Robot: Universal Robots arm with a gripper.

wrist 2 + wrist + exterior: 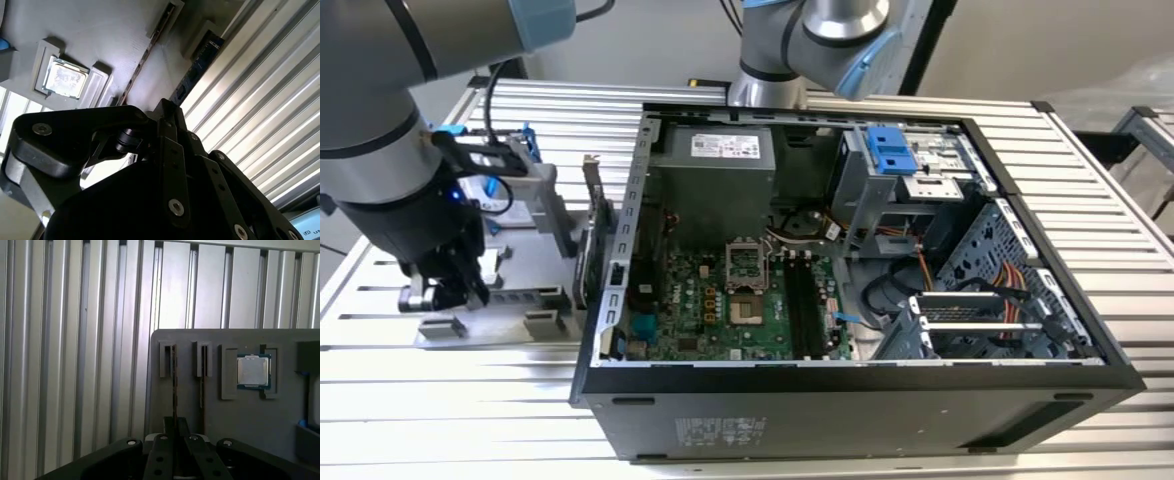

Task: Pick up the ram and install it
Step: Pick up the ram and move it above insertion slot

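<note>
The ram point(174, 382) is a thin stick held in my gripper, lifted out of a slot of the grey holder tray point(235, 415), the slot nearest the tray's edge. Its dark blue side point(200, 65) is visible in the second wrist view. My gripper point(175, 427) is right over it, fingers drawn together on the stick's near end point(167, 107). In the exterior view the gripper point(440, 295) hangs low over the tray point(480, 325), at the exterior view's left of the open computer case point(854, 380). The long dark memory slots point(801, 310) lie on the green motherboard.
A second thin stick point(202, 375) stands in the neighbouring slot. A square silver processor point(253, 371) rests in a pocket of the tray. Upright cards and a part with blue clips point(520, 160) stand on the holder behind the gripper. The ribbed metal table point(454, 420) surrounds everything.
</note>
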